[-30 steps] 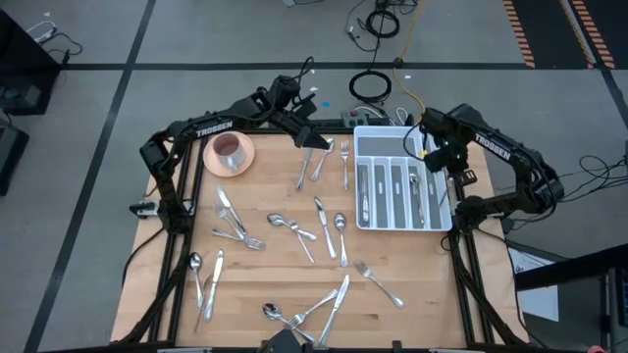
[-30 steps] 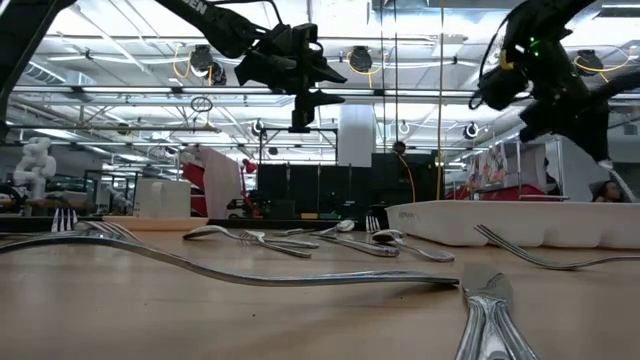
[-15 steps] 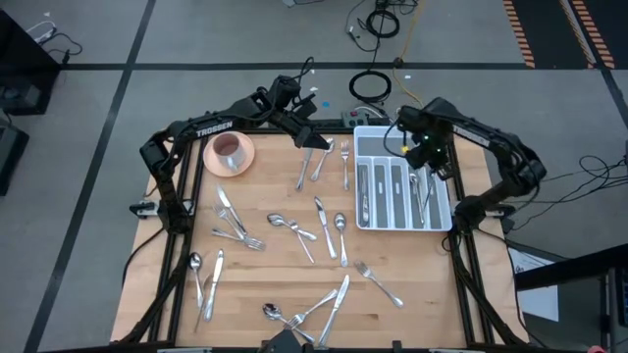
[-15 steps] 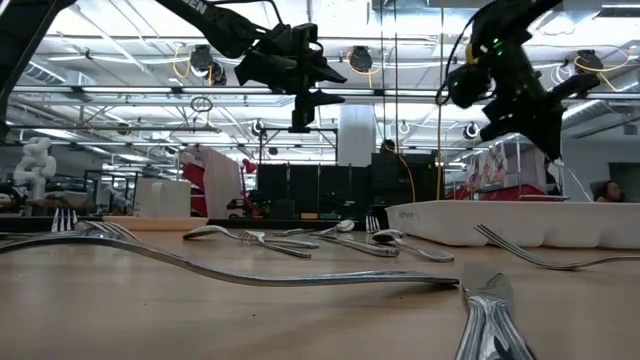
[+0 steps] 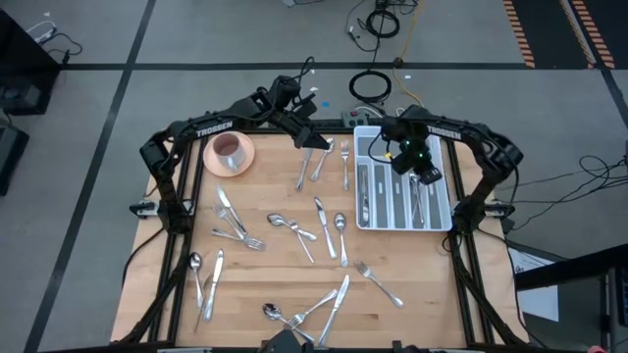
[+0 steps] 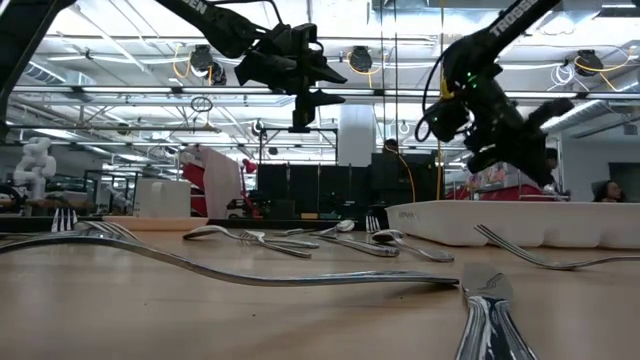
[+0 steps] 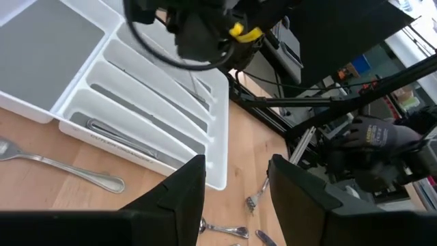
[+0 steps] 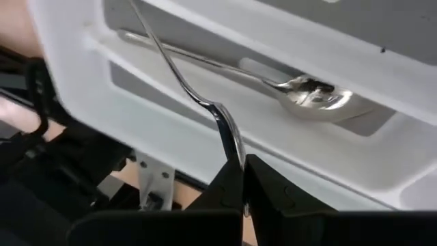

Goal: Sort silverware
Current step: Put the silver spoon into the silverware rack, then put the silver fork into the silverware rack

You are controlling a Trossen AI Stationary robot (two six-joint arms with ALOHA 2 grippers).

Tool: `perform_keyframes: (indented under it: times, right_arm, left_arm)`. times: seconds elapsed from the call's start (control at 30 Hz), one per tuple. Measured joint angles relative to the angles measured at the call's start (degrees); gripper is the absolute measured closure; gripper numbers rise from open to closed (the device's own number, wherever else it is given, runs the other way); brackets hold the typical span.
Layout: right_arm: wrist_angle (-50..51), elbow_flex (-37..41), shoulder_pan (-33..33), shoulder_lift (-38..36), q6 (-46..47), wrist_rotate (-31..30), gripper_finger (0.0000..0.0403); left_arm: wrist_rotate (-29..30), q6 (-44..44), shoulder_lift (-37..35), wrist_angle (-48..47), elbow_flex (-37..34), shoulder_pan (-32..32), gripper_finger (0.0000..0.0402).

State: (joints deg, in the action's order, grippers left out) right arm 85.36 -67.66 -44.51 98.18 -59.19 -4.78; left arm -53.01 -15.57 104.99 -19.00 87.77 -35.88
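Note:
My right gripper (image 5: 422, 173) hangs over the white compartmented tray (image 5: 365, 147) at the table's far right, shut on one slim piece of silverware (image 8: 205, 102). Whether it is a spoon or a fork does not show. A spoon (image 8: 307, 92) lies flat in a tray compartment below it. My left gripper (image 5: 315, 142) hovers open and empty above the far middle of the table, well higher than the tray in the left wrist view (image 7: 235, 184). Several loose spoons, forks and knives (image 5: 324, 216) lie flat on the wood. My right gripper pinches the broad end of the piece (image 8: 233, 154) between its two fingers (image 8: 263, 195). The fingers slant down from above the tray. The piece runs on ahead of them along their line, narrowing and curving over the tray's dividers. Its other end leaves the picture.
A pink saucer with a cup (image 5: 229, 152) stands at the far left. Forks and knives lie at the left (image 5: 234, 227), and more pieces near the front edge (image 5: 324, 304). Several pieces lie in the tray's long compartments (image 5: 397, 191). Bare wood shows at the near right.
My right gripper has gone from the tray's far right corner toward the table's left, over the tray's middle, and has sunk lower, still shut on the piece.

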Motion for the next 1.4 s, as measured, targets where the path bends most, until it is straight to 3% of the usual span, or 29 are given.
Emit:
perform_keyframes:
  times: [0.63, 1.07, 1.4]
  right_arm:
    - [-9.5, 4.1, 0.0, 2.7, 5.4, -0.8, 0.0398]
    - [-12.2, 4.1, 0.0, 2.7, 13.8, -4.8, 0.0302]
    - [-16.9, 1.2, 0.0, 2.7, 23.3, -4.7, 0.0282]
  left_arm:
    - [1.2, 0.0, 0.0, 0.0, 0.0, 0.0, 0.0238]
    - [2.3, 0.0, 0.0, 0.0, 0.0, 0.0, 0.0238]
    - [2.4, -0.5, 0.0, 0.5, 0.0, 0.0, 0.0238]
